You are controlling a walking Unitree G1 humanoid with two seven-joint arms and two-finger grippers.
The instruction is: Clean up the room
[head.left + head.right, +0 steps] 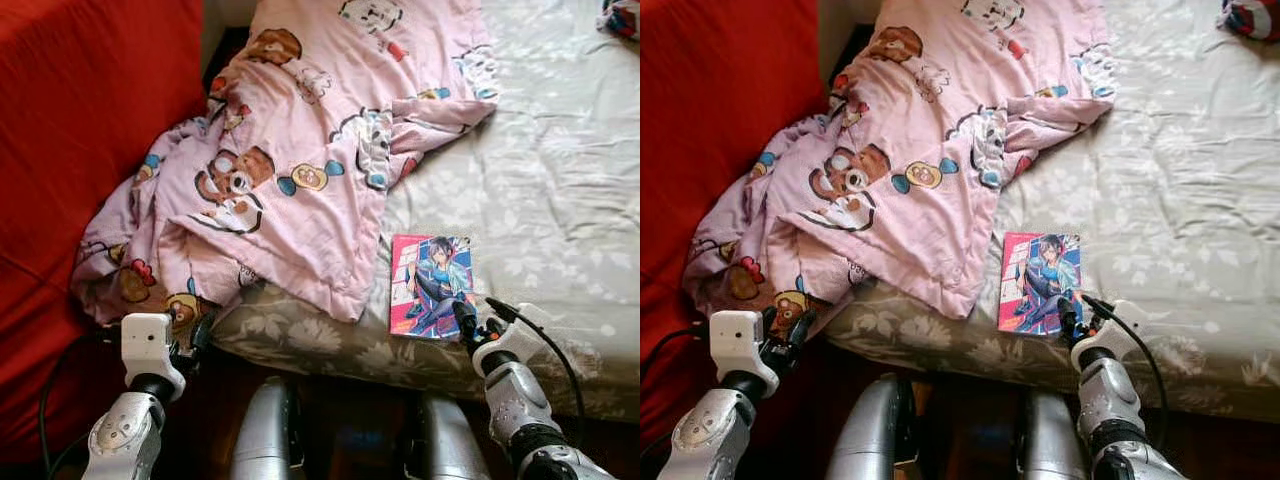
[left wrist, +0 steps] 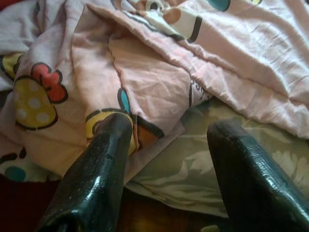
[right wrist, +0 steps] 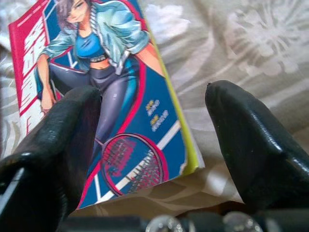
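A crumpled pink blanket [image 1: 300,150] with cartoon prints covers the left part of the bed, and one corner hangs over the front edge. A comic book [image 1: 430,285] with a drawn figure on its red and blue cover lies flat near that edge. My right gripper [image 1: 482,315] is open at the book's near right corner. In the right wrist view, one of its fingers [image 3: 63,145] is over the cover and the other is beside the book [image 3: 116,96]. My left gripper [image 2: 171,124] is open and empty, just in front of the blanket's hanging corner [image 2: 111,87].
The bed has a grey floral sheet [image 1: 540,180], bare to the right of the blanket. A red upholstered surface [image 1: 80,150] rises along the left. A small colourful item [image 1: 622,15] lies at the far right corner. My silver legs [image 1: 265,430] stand against the bed's front.
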